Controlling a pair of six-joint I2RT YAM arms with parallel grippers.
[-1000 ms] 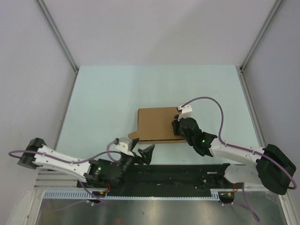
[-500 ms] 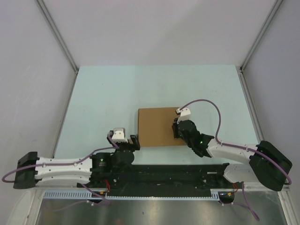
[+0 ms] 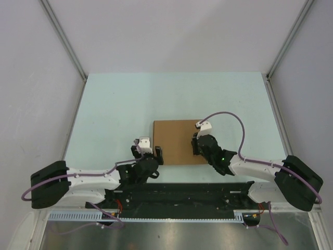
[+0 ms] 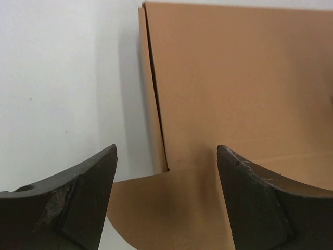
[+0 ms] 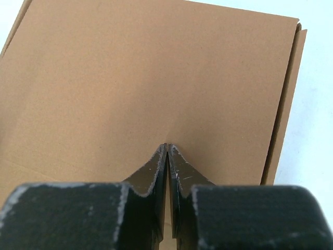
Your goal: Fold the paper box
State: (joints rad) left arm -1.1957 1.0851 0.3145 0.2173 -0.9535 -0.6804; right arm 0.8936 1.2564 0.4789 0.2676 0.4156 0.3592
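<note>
Left gripper [image 4: 166,156] now in at paper box [image 3: 174,140] near-left corner, jaws apart — right gripper [image 5: 167,148] pinched together, pressing it flat; tuck likely next.

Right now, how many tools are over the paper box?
2. The right tool, shut, is over the right half of the paper box; the left tool, open, straddles its near-left corner.

The pale green table [image 3: 114,104] carries a single thing: the brown paper box [image 3: 174,138], lying flat and closed, nearer the near edge than the far one and slightly right of centre. At its near left corner a flap [image 4: 156,208] spreads onto the tabletop.
</note>
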